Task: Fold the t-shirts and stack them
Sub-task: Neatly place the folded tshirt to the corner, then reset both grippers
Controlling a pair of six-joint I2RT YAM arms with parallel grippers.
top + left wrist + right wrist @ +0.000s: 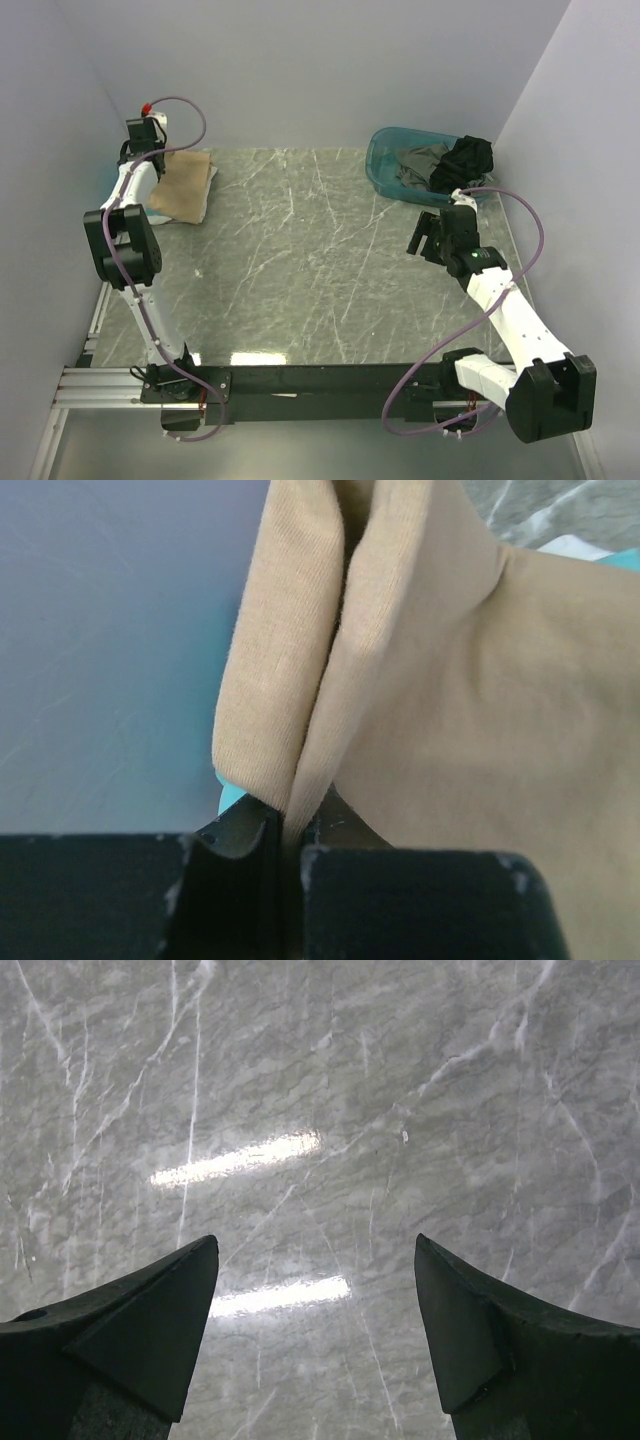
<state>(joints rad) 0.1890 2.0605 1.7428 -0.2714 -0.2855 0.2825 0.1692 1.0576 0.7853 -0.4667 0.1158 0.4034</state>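
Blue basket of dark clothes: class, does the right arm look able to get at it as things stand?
Probably yes: the right gripper is open and empty, and the basket sits just beyond it, nothing between.

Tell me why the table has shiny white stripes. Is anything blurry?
Right wrist view: the stripes are lights reflecting off the glossy table, beyond the dark fingers of the open right gripper. Top external view: a similar bright patch at the table's near edge; shadows soft. Left wrist view: the weave of the tan t-shirt is sharp at the fold, softer farther off.
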